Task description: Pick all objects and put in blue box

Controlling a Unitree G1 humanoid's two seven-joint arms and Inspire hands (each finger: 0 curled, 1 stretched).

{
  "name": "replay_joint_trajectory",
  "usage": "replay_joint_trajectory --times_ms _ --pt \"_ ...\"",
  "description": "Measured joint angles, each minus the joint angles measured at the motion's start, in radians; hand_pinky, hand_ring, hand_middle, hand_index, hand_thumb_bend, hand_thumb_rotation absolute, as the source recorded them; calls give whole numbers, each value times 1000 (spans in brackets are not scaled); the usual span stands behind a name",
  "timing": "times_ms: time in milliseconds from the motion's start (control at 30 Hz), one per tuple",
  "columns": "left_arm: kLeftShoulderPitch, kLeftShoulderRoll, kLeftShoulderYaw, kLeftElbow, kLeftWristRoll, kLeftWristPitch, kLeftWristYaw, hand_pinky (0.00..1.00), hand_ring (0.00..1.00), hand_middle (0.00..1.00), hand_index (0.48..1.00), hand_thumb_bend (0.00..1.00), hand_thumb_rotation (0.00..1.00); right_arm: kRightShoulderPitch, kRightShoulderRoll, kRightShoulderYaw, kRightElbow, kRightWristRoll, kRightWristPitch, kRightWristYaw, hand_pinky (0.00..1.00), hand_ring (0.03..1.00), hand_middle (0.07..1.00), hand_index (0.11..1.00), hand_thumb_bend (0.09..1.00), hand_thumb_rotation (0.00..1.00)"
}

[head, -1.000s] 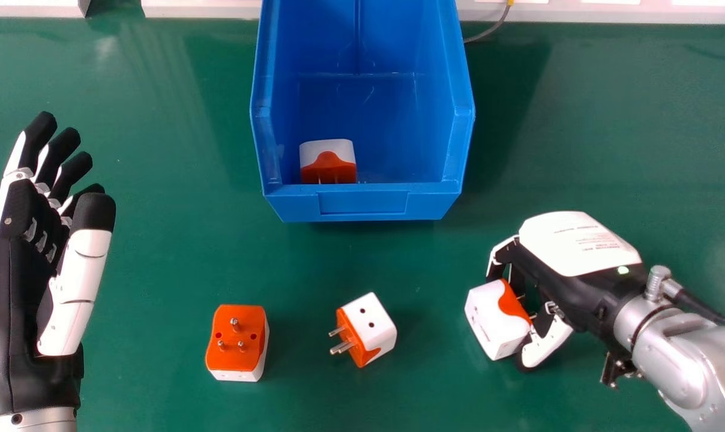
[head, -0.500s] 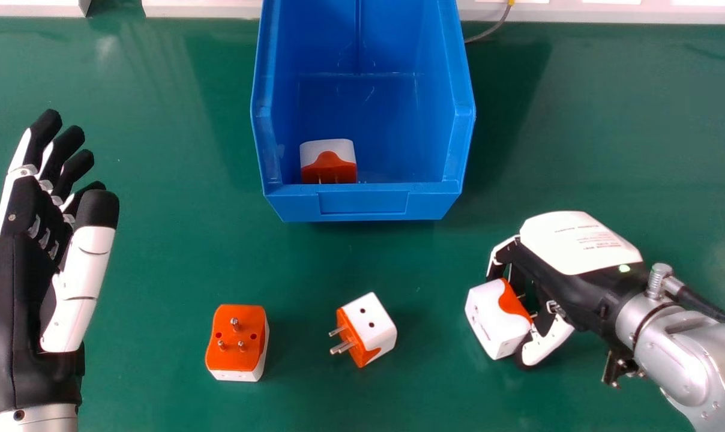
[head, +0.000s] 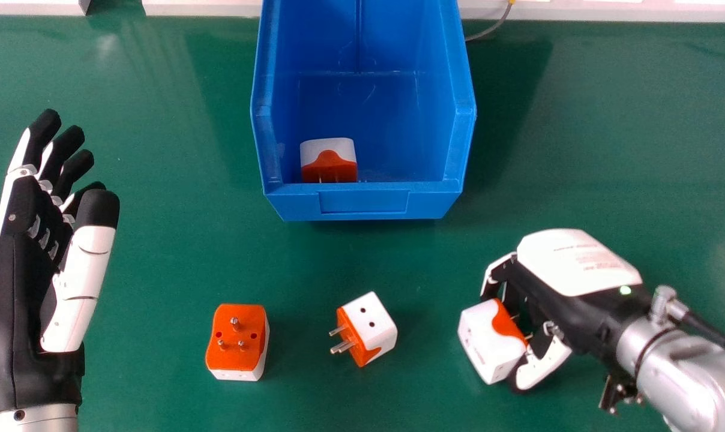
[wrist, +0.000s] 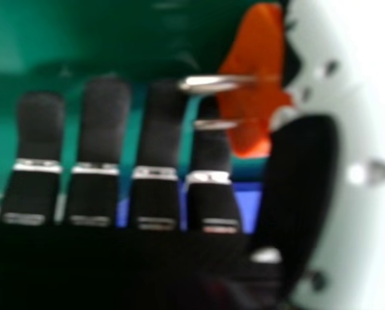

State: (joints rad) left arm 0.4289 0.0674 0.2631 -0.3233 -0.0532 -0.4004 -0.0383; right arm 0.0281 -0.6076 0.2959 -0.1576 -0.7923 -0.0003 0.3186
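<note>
The step in hand is judged to be the pick: the right hand (head: pixel 578 303) is clamped, fingers and thumb, on a white and orange adapter (head: pixel 484 346) over the right side of the counter (head: pixel 152 270); the left hand (head: pixel 20 288) is open at the left edge. Next, raise the adapter above the front wall of the blue box (head: pixel 362 203) and release inside. It is block-shaped, with metal prongs on its orange face.

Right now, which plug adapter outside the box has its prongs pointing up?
The leftmost plug adapter in the head view: orange pronged face up. The middle adapter points its prongs sideways; the held adapter, toward the right hand.
</note>
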Motion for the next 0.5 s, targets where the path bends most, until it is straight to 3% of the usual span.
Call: replay_joint_trajectory --times_ms 133,500 --pt "1 1 0 0 4 -1 -1 829 886 907 923 748 778 44 -12 -29 -54 2 -61 -41 388 419 485 490 512 0" --pt "7 2 0 0 4 0 -4 835 895 919 939 719 792 115 -23 -114 -237 6 -83 -12 316 392 438 498 510 0"
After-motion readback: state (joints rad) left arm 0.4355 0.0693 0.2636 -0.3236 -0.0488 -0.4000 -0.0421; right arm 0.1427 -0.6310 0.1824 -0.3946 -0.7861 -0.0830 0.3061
